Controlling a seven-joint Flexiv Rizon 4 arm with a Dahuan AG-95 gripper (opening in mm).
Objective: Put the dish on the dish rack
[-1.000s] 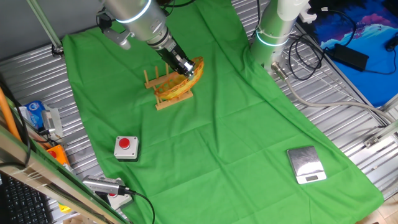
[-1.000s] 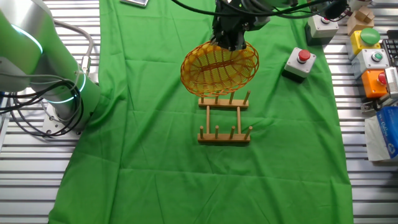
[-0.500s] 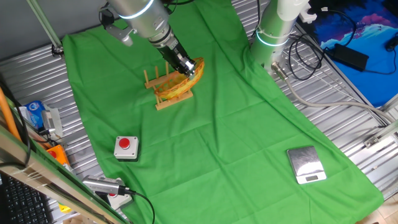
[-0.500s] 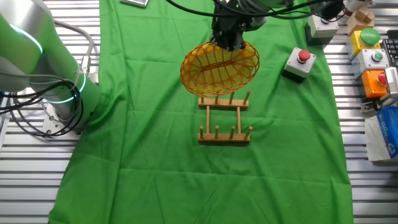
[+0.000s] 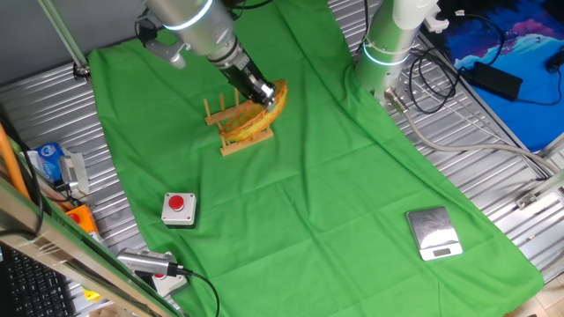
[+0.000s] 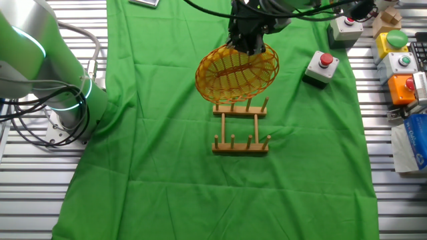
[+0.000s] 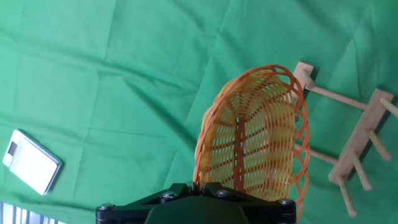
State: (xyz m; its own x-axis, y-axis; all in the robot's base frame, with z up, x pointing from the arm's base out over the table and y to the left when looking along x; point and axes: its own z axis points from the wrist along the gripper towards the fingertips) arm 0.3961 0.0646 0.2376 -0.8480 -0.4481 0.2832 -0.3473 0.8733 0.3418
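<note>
The dish (image 6: 237,73) is an oval yellow wicker basket-plate with an orange-red centre streak. It hangs on edge, tilted, from my gripper (image 6: 245,45), which is shut on its rim. Its lower edge is at the near row of pegs of the dish rack (image 6: 241,127), a small light-brown wooden rack on the green cloth. In one fixed view the dish (image 5: 264,113) overlaps the rack (image 5: 231,123) under my gripper (image 5: 261,95). In the hand view the dish (image 7: 252,143) fills the middle, the rack (image 7: 357,149) lies right of it, and my gripper (image 7: 198,186) clamps the rim.
A grey box with a red button (image 5: 179,208) and a square silver scale (image 5: 434,233) lie on the green cloth (image 5: 335,194). Another red-button box (image 6: 320,68) sits right of the dish. A second robot base (image 6: 47,80) stands left. More button boxes (image 6: 400,67) sit at the right edge.
The dish and gripper have shifted very slightly, a few pixels to the right in the other fixed view. The grip is unchanged.
</note>
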